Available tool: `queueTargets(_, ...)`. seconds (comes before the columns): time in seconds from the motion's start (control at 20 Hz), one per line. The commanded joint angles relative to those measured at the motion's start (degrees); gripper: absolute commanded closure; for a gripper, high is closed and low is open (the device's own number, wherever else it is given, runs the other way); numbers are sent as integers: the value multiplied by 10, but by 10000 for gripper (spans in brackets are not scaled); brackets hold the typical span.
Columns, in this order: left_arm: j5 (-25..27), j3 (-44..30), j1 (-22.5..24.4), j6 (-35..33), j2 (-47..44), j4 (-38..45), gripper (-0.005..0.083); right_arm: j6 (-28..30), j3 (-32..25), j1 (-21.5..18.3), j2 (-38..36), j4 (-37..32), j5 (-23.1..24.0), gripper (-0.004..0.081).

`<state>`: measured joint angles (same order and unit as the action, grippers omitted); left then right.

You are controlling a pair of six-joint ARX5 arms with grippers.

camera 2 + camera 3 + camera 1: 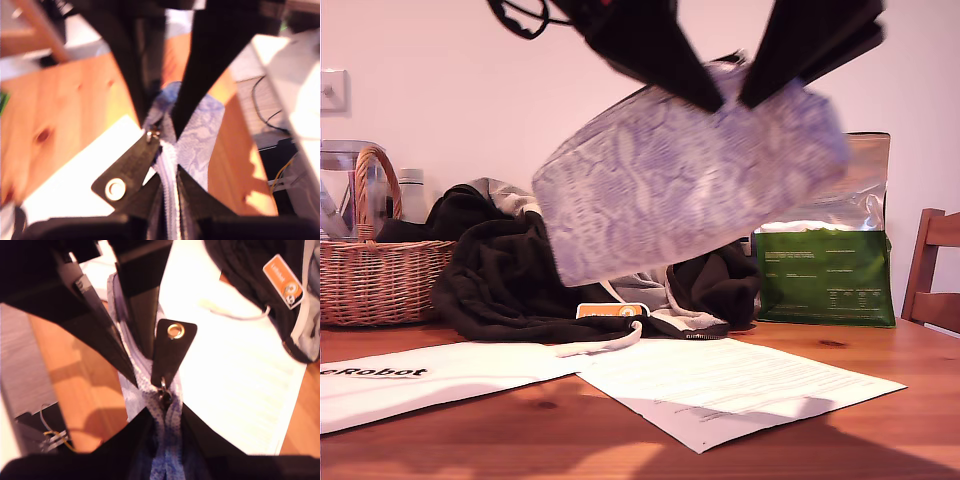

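You see my first hand [168,175] and my second hand [165,412] both clamped on the purple pouch [690,180], held above the surface [520,440]; the white sheet [450,380] reads "cRobot".

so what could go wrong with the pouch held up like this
My first gripper and my second gripper hold the pouch only by its zipper edge, above the papers; a slip could drop it onto them. The pull tab sits close to the gripper fingers and might snag.
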<state>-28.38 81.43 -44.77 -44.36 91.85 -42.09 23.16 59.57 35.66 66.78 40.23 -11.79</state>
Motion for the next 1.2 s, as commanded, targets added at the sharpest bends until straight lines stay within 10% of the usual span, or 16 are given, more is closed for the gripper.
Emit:
queueTargets(0.0, 3, 4, 3, 16, -16, 14, 699, 14, -11, -1, 21, 12, 12, 782)
queueTargets(0.15, 15, 4, 20, 44, -16, 16, 491, 28, -11, 0, 21, 9, 19, 782)
queueTargets(0.4, -5, 5, 53, 121, -15, 15, 413, 40, -11, 0, 21, 0, 20, 782)
queueTargets(0.8, -283, 5, 157, 271, 14, 35, 413, 66, -11, 20, 20, -3, 34, 782)
queueTargets(1.15, -399, 5, 161, 379, 107, 27, 413, 69, -11, 22, 20, -6, 47, 782)
